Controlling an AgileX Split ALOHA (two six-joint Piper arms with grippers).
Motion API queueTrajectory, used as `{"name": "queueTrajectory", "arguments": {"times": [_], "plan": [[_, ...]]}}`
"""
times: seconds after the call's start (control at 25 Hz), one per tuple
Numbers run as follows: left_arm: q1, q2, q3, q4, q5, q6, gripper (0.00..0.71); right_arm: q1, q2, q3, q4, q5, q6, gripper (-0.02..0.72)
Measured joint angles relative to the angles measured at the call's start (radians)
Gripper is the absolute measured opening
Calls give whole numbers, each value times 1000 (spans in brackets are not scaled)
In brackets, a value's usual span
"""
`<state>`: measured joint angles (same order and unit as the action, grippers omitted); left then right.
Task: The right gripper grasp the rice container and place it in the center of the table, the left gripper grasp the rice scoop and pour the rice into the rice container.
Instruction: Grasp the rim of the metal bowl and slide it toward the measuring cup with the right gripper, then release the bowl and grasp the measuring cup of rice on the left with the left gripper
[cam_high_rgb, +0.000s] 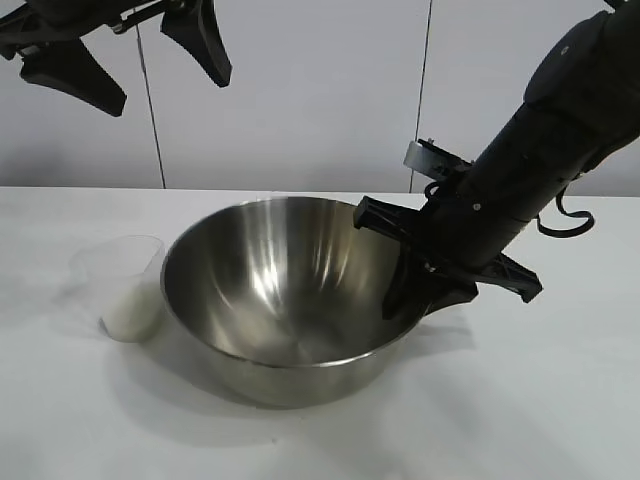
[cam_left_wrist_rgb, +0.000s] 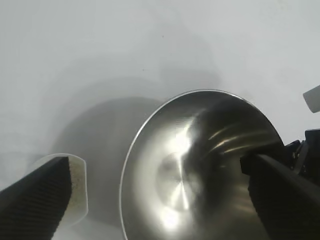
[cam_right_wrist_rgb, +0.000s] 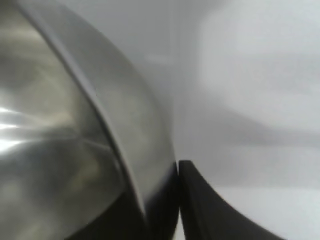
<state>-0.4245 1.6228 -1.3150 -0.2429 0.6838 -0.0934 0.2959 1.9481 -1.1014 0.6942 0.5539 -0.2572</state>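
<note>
Steel fills my nearest view: the rice container (cam_high_rgb: 285, 300) sits mid-counter, and my right pincer (cam_high_rgb: 420, 290) is clenched on its rim at about 3 o'clock, one finger inside the wall, one outside. Moving outward, the rice scoop (cam_high_rgb: 128, 290) stands upright at the bowl's 9 o'clock, just beside it, with the rice (cam_high_rgb: 132, 312) inside. My left pincer (cam_high_rgb: 125, 65) hangs high over that side, released and holding nothing. I judge the placing nearly finished: the right pincer has yet to let go. Grasping the scoop and pouring are all left; the bowl looks empty on the white counter (cam_high_rgb: 540, 400).
</note>
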Motion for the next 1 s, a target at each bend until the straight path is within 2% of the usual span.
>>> {"name": "queueTrajectory", "arguments": {"times": [0.08, 0.28, 0.36, 0.48, 0.64, 0.76, 1.0], "plan": [[0, 0, 0, 0, 0, 0, 694, 0, -2, 0, 6, -1, 2, 251], [0, 0, 0, 0, 0, 0, 694, 0, -2, 0, 9, 0, 18, 311], [0, 0, 0, 0, 0, 0, 694, 0, -2, 0, 10, 6, 19, 364], [0, 0, 0, 0, 0, 0, 694, -3, -2, 0, 10, 35, 21, 452], [0, 0, 0, 0, 0, 0, 694, -42, -10, -2, 7, 96, 22, 486], [0, 0, 0, 0, 0, 0, 694, -101, -36, -41, -19, 172, 22, 487], [0, 0, 0, 0, 0, 0, 694, -214, -120, -254, -84, 424, 48, 487]]}}
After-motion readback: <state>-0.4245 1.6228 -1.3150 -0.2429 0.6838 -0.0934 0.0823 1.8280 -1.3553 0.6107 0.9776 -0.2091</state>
